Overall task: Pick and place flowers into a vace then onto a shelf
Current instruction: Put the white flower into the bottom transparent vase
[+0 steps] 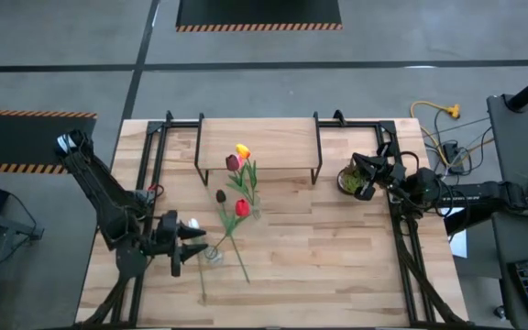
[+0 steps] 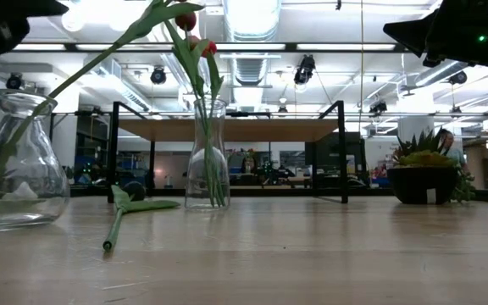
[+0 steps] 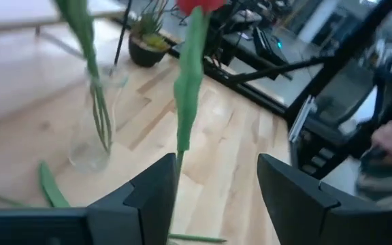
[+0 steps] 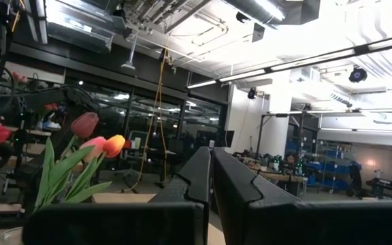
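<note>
The low view showed two glass vases: a narrow one (image 2: 207, 152) holding several tulips (image 2: 191, 34) in front of the shelf (image 2: 227, 129), and a rounder one (image 2: 17, 161) nearer the camera with a single stem leaning in it. One maroon tulip (image 2: 130, 203) lay on the table beside the narrow vase. The left gripper (image 3: 213, 187) hovered near the rounder vase, fingers partly open. The right gripper (image 4: 211, 177), fingers pressed together, empty, sat by the potted plant (image 1: 349, 179).

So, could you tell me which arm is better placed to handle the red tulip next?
Left: the left gripper is open beside the red tulip, while the right gripper waits shut by the potted plant.
</note>
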{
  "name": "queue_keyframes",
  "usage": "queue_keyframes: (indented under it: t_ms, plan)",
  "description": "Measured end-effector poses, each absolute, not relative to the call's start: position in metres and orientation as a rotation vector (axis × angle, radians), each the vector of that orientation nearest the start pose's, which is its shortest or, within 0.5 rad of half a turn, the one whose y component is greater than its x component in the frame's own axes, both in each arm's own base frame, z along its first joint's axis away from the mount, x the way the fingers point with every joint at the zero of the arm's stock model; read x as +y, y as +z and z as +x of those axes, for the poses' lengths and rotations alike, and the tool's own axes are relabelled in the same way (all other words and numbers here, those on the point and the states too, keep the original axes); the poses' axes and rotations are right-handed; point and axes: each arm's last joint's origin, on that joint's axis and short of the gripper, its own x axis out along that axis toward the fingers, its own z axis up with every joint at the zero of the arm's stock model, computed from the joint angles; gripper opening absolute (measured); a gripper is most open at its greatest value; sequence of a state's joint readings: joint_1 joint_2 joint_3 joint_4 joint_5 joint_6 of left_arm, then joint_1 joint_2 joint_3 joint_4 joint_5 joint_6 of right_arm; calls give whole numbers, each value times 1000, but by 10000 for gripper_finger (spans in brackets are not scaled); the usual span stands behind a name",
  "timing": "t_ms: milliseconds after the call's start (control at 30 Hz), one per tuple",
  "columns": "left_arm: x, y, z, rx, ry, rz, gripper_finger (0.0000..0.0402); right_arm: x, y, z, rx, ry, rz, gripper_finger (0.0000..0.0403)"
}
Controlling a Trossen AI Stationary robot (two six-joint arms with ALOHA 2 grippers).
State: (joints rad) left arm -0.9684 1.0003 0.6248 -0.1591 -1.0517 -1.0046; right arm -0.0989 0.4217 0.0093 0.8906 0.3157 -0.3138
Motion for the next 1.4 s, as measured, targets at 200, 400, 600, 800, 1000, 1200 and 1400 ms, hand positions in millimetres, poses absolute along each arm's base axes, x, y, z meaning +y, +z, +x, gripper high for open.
queue_keyframes:
  t_ms: [200,400,600,800,1000,1200,1400]
  plan:
    - [-155,278,138,145,148,-257,189,-20,212,111,-414,-478,-251,9]
    - [-160,311,140,-42,-87,47,189,-20,213,110,-418,-478,-251,9]
    - [-133,325,153,-145,-149,124,189,-20,214,110,-434,-481,-249,8]
    - [-91,339,153,-171,60,80,189,-20,214,110,-436,-481,-249,9]
    - [-59,334,133,-110,565,-116,189,-20,214,110,-436,-481,-249,8]
    - [-50,319,120,-61,638,-244,189,-20,214,110,-435,-481,-249,8]
    - [-42,294,109,9,672,-359,189,-20,214,110,-435,-481,-249,8]
